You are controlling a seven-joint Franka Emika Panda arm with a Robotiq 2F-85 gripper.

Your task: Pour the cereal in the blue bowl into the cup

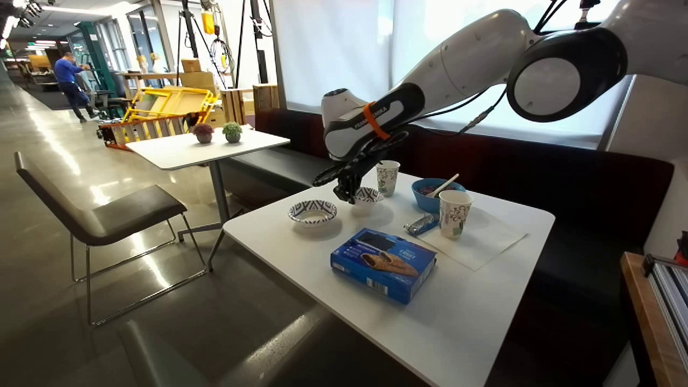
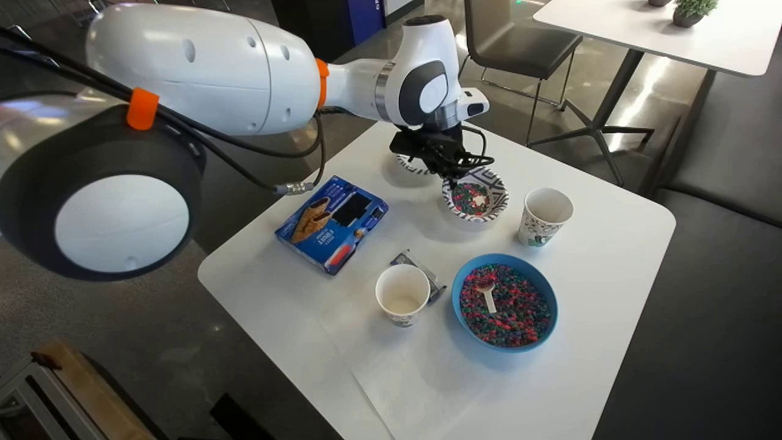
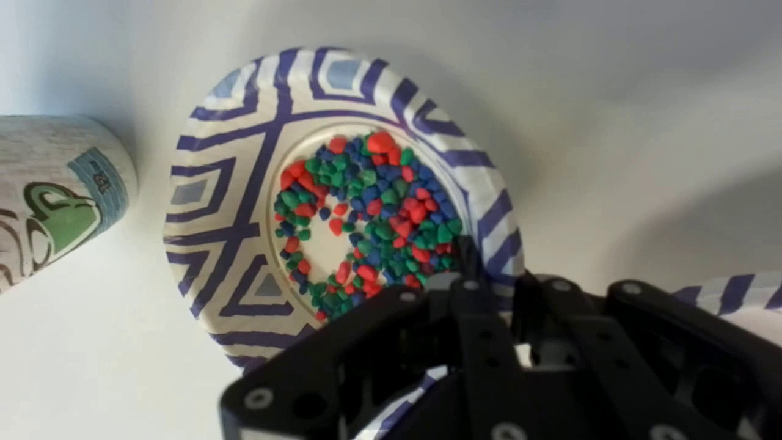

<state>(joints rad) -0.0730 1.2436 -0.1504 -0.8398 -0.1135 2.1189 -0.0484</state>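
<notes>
Fingers (image 3: 479, 318) pinching the patterned bowl (image 3: 263, 153) by its rim, cereal (image 3: 391, 217) inside, mouth up! Near it, the closest cup (image 2: 539, 227) stands upright, no cereal showing, so the pouring looks all to come. Farther out on the counter (image 2: 605, 263), the blue bowl (image 1: 427, 203), well filled, faces up; round, no long axis.

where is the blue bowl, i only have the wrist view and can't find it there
Observer: In both exterior views the blue bowl stands on the table, near a second cup.

Operator: so is the one i see empty

Observer: In an exterior view nothing shows in that nearer cup but pale inner wall; I can't make out its bottom.

Operator: ok and what's in the blue bowl

Observer: A white spoon rests in coloured bits there.
</notes>
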